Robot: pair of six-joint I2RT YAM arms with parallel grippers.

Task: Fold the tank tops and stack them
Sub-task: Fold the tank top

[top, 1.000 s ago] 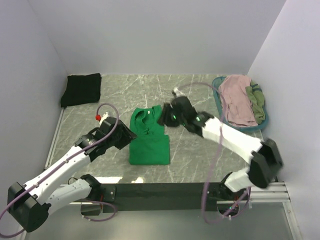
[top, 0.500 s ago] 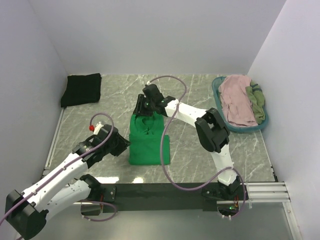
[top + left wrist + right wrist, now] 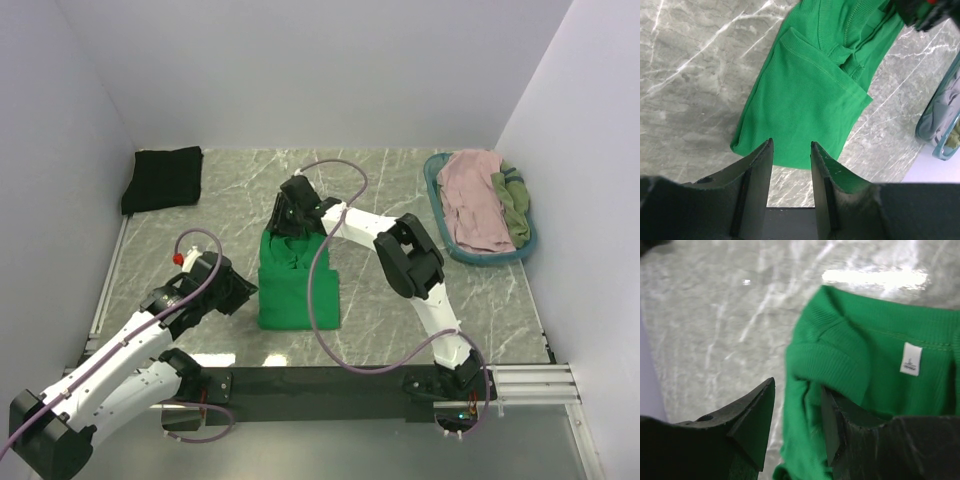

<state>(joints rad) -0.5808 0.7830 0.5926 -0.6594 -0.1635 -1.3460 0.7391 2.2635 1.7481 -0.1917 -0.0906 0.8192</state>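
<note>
- Green top (image 3: 298,285) (image 3: 805,100) is laid flat, partly folded, at frame centre on the bench (image 3: 400,190), neck end toward the top of frame.
- Left gripper (image 3: 243,291) (image 3: 791,150) is set at the green top's lower left edge. Jaws are apart and nothing is clamped. The cloth's edge is seen between the tips in the wrist view.
- Right gripper (image 3: 288,222) (image 3: 797,387) is set over the neck end. Jaws are apart, with the ribbed neck edge lying in the gap, not pinched.
- White label (image 3: 910,360) is seen inside the neck.
- Black top (image 3: 163,178) is folded at upper left.
- Pink top (image 3: 470,200) and olive top (image 3: 512,200) are piled in the basket (image 3: 487,259) at right.
</note>
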